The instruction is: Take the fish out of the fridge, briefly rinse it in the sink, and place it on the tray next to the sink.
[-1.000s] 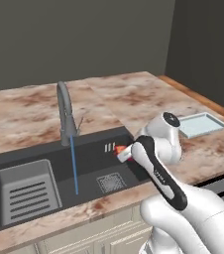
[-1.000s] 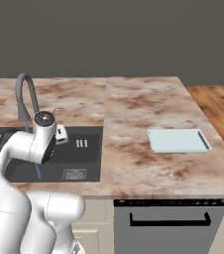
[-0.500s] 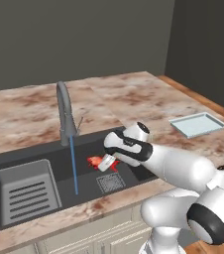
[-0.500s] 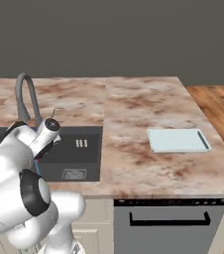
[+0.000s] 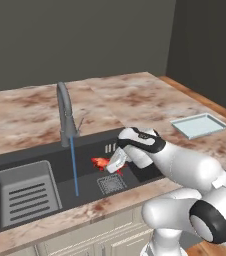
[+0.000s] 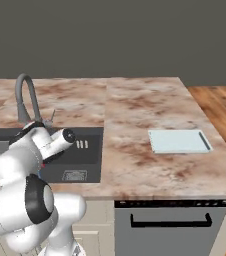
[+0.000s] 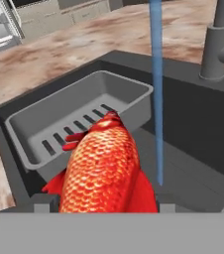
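Note:
My gripper [image 5: 114,164] is shut on the red-orange fish [image 5: 101,162] and holds it low inside the dark sink [image 5: 87,187], above the drain grate [image 5: 111,183]. In the hand view the fish [image 7: 104,166] lies between my fingertips with its tail pointing away. Water runs from the grey tap [image 5: 65,112] in a thin blue stream [image 5: 74,167] just left of the fish, a small gap apart. The pale blue-grey tray [image 5: 200,125] lies on the counter to the right of the sink, also seen as the tray [image 6: 179,141] in the right base view.
A grey slotted basket [image 5: 25,192] fills the left half of the sink, beyond the fish as the basket [image 7: 79,116] in the hand view. Brown marbled counter [image 5: 135,97] surrounds the basin. My own arm hides much of the sink [image 6: 87,152] in the right base view.
The arm has swung left and down into the sink, carrying the fish from the basin's right rim to just beside the water stream. The grip has stayed shut.

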